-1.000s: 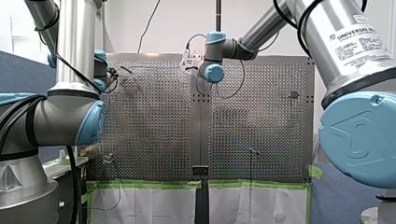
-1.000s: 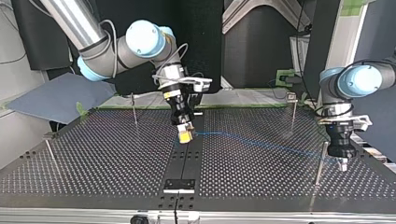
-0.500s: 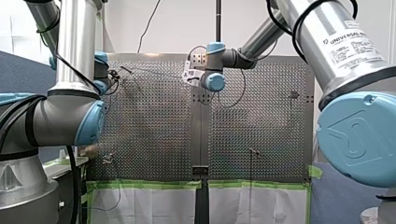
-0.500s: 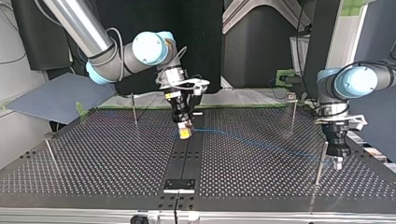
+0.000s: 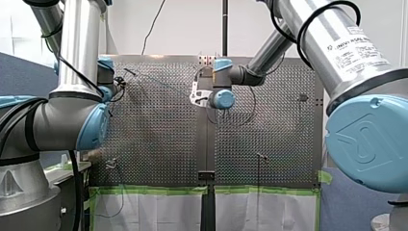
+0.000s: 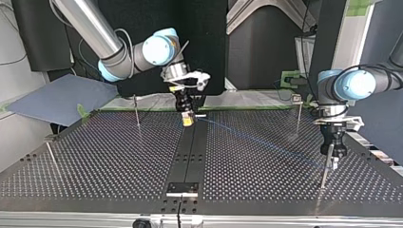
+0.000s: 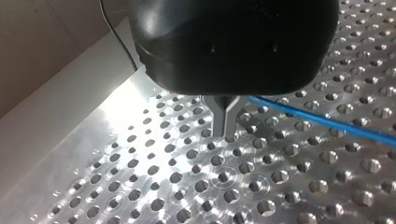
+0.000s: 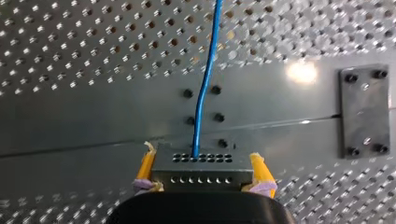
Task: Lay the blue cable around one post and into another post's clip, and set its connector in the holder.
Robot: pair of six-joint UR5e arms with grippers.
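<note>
- Perforated table (image 6: pixel 95 156): dark strip down its middle, from near edge to far edge.
- My right arm (image 6: pixel 114 52): reaches over the middle strip, close to the table's far edge in top view.
- My left arm (image 6: pixel 354 85): stands over the table's right edge in top view.
- Right gripper (image 6: pixel 188 120): yellow pads clamped on connector (image 8: pixel 201 164), held above the strip.
- Left gripper (image 7: pixel 225 127): metal fingers pinched together on the cable, tips just above the table, just beside thin post (image 6: pixel 325 166).
- Blue cable (image 8: pixel 205 79): strung above the table from the connector to the left gripper.
- Clip-topped post (image 6: pixel 298 111): upright near the far right corner in top view.
</note>
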